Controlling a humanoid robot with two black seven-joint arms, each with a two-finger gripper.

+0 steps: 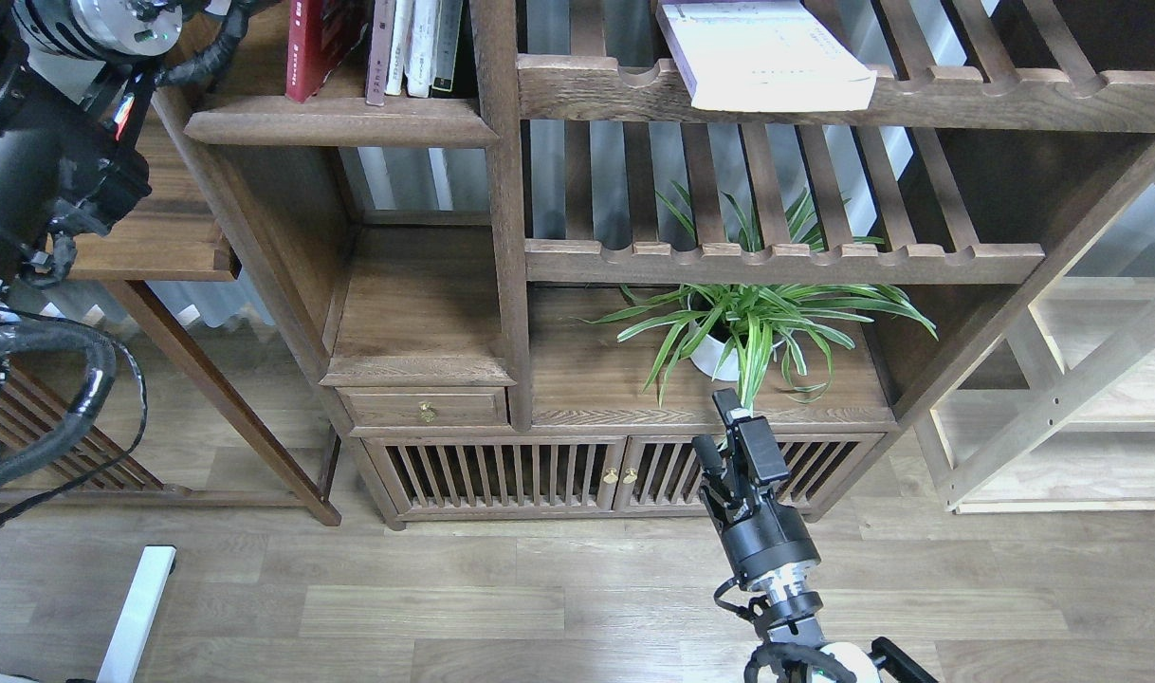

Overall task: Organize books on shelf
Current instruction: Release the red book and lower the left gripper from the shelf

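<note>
A red book (314,43) stands on the dark-brown shelf (340,123) at the top left, leaning slightly, a small gap from a row of upright books (416,47). A thick white book (767,52) lies flat on the slatted rack at the top middle. My left arm (56,161) rises along the left edge and runs out of the top of the view by the red book; its gripper is out of view. My right gripper (717,425) hangs low in front of the cabinet doors, far below the books, open with nothing between its fingers.
A potted spider plant (743,327) sits on the cabinet top just behind the right gripper. A second slatted rack (777,261) spans above it. A small drawer (426,408) and slatted cabinet doors (502,474) are below. A lighter wooden frame (1061,398) stands at the right.
</note>
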